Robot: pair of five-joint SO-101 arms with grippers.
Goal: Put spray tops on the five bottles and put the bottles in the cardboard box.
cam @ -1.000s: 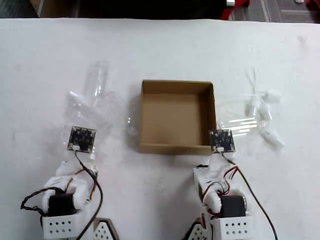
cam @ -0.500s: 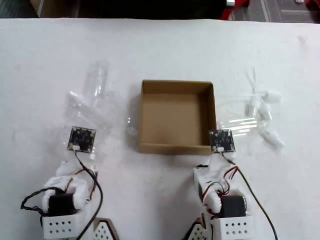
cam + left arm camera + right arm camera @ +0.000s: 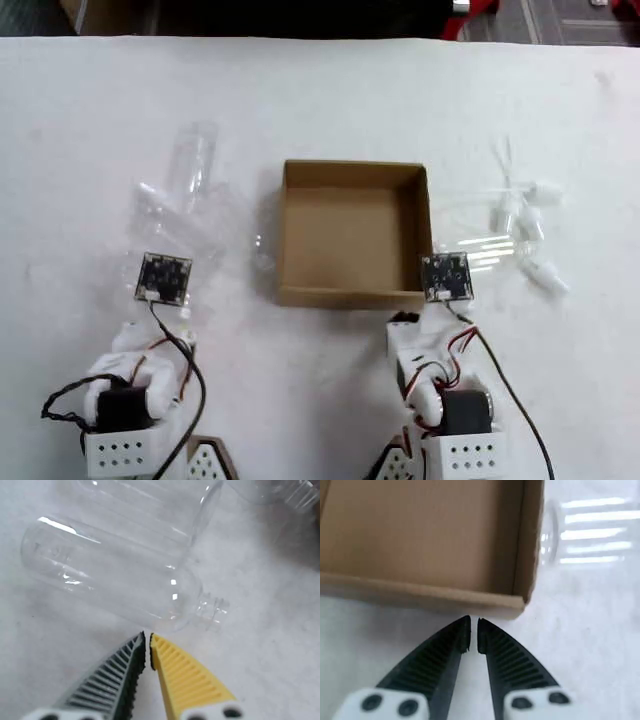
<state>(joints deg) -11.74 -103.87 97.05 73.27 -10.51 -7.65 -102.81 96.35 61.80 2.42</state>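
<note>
Bottle (image 3: 115, 575) was seen lying on its side just ahead of left gripper (image 3: 148, 647), long axis set across the claw's line | left jaws pressed together, nothing held | right gripper (image 3: 473, 630) likewise closed and empty, parked at cardboard box (image 3: 420, 596) corner | left arm judged nearer

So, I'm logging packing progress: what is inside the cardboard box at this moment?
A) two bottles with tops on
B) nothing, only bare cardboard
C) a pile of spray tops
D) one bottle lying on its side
B: in the high view the cardboard box shows only its bare brown floor, while the clear bottles lie outside it on both sides and the spray tops on the right.
</note>
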